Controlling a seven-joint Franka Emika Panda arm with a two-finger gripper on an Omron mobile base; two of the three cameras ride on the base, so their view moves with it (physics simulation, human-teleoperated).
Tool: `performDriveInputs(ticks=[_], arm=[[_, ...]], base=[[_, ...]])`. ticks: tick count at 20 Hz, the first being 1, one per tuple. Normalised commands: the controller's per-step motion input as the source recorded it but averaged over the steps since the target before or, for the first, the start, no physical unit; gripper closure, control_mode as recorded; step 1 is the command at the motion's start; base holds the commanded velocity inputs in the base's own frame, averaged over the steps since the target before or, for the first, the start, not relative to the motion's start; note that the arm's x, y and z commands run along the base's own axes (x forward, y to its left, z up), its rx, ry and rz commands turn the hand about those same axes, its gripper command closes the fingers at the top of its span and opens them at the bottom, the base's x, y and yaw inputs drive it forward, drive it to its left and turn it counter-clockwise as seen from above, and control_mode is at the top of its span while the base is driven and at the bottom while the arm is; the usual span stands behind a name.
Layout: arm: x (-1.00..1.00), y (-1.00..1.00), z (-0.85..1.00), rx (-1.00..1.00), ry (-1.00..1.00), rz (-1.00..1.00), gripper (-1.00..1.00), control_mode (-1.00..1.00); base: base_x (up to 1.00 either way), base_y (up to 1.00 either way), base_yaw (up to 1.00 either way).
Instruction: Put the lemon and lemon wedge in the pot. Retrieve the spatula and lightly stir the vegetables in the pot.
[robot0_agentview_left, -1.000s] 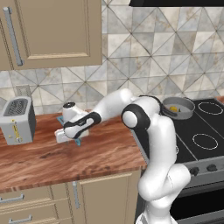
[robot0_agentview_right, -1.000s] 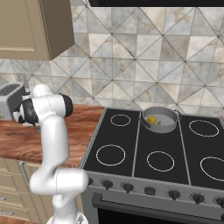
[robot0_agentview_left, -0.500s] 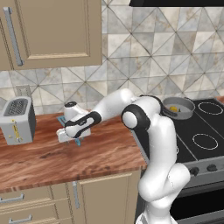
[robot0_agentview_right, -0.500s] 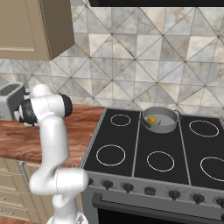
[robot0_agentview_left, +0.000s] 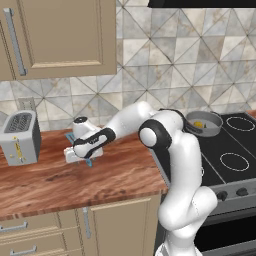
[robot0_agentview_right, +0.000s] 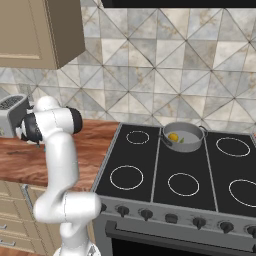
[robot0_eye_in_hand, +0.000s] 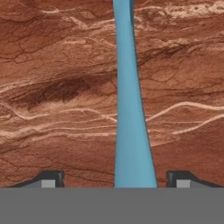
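The light blue spatula (robot0_eye_in_hand: 129, 109) lies flat on the wooden counter, its thin handle running up the middle of the hand view. My gripper (robot0_eye_in_hand: 116, 179) is open and low over it. One fingertip (robot0_eye_in_hand: 50, 178) stands on each side of the handle, with clear gaps between. From the left base view the gripper (robot0_agentview_left: 80, 156) hovers just over the counter, blue spatula (robot0_agentview_left: 89, 162) peeking out beneath. The grey pot (robot0_agentview_right: 190, 146) sits on a back burner and holds the yellow lemon (robot0_agentview_right: 173, 136) and the green lemon wedge (robot0_agentview_right: 182, 140). The pot (robot0_agentview_left: 215, 131) and lemon (robot0_agentview_left: 198, 124) also show right of my arm.
A silver toaster (robot0_agentview_left: 20, 137) stands on the counter to the left of the gripper, near the tiled wall. Upper cabinets (robot0_agentview_left: 60, 35) hang above. The black stovetop (robot0_agentview_right: 150, 170) lies to the right of the counter.
The hand has settled very slightly lower over the spatula handle. The pot, the lemon and the wedge have not moved.
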Motion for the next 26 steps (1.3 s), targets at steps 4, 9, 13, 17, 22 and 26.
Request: performDriveInputs(ticks=[4, 9, 13, 17, 22, 26], arm=[[-0.59, -0.28, -0.63, 0.00, 0.00, 0.00, 1.00, -1.00], [-0.45, -0.03, -0.21, 0.00, -0.01, 0.00, 1.00, -1.00], [-0.21, 0.00, 0.06, 0.02, 0.00, 0.00, 1.00, -1.00], [-0.22, -0.20, 0.36, 0.04, -0.01, -0.01, 1.00, -1.00], [-0.47, -0.28, 0.46, 0.10, 0.02, -0.15, 1.00, -1.00], [-0.43, -0.25, 0.57, 0.11, 0.02, -0.23, 1.00, -1.00]], base=[[0.00, 0.00, 0.00], [0.00, 0.00, 0.00], [0.00, 0.00, 0.00], [0.00, 0.00, 0.00], [0.00, 0.00, 0.00], [0.00, 0.00, 0.00]])
